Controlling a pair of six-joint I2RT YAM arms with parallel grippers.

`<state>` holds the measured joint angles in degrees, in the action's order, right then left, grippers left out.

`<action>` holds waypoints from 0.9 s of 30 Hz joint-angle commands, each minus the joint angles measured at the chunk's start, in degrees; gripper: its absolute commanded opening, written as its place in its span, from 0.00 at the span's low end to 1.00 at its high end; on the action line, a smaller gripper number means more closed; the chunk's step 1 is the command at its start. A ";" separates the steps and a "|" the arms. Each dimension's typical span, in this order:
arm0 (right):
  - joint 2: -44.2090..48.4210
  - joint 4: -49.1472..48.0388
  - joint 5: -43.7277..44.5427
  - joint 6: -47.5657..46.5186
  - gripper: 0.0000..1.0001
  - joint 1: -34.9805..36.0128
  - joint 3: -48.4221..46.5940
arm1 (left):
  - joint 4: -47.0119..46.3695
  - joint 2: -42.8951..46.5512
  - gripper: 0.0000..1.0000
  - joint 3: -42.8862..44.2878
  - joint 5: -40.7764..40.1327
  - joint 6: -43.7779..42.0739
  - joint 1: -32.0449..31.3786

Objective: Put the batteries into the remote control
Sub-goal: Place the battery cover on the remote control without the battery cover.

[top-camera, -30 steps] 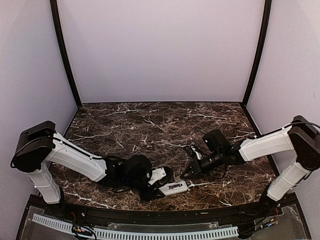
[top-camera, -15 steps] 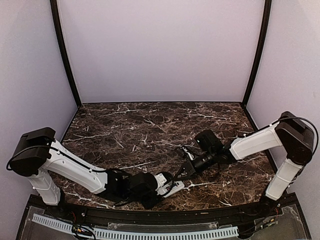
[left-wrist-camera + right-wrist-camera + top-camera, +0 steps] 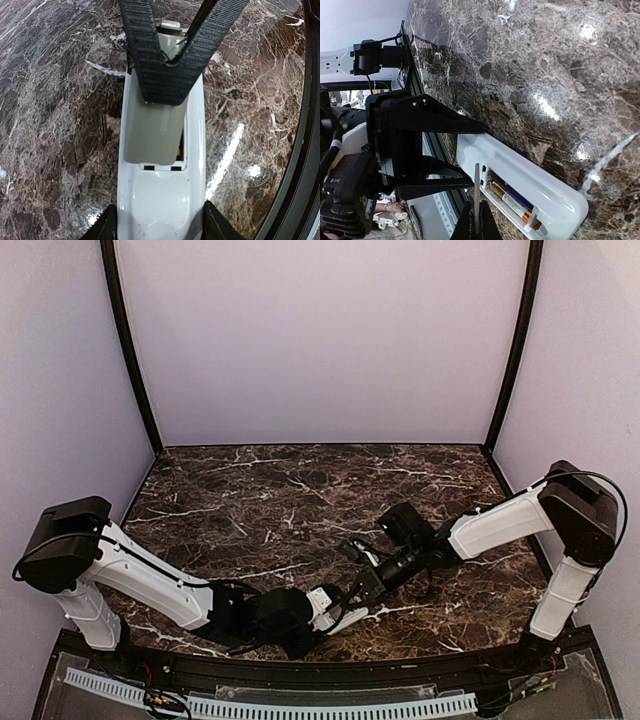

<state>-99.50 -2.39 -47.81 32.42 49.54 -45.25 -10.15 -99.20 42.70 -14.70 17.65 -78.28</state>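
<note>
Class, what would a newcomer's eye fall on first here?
The white remote lies back up near the table's near edge, between the left gripper's jaws. Two batteries sit in its open compartment. The right gripper holds the thin cover over it.

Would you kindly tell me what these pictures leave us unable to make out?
Right wrist view: polarity marks on the batteries are too small.
Left wrist view: the cover and right fingers hide those batteries.
Top view: the remote control compartment is too small to see into.
Every view: its button face is turned away.
</note>
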 commanded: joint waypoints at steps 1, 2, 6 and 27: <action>-0.74 4.69 0.43 -2.88 0.00 0.25 -1.38 | 10.33 -1.85 0.11 -3.32 -0.25 0.57 0.50; -0.84 5.16 0.78 -2.88 0.00 0.29 -1.55 | 10.33 -1.87 0.11 -3.26 -0.24 0.49 0.50; -1.84 3.26 0.00 -0.99 0.00 0.32 -1.65 | 10.31 -1.92 0.11 -3.17 -0.20 0.37 0.50; 0.27 5.85 -2.86 2.02 0.00 -0.01 -2.75 | 10.33 -2.01 0.11 -3.23 -0.14 0.32 0.50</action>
<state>-100.66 1.23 -48.62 33.74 49.34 -46.46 -10.17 -99.20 42.65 -14.68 17.32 -78.28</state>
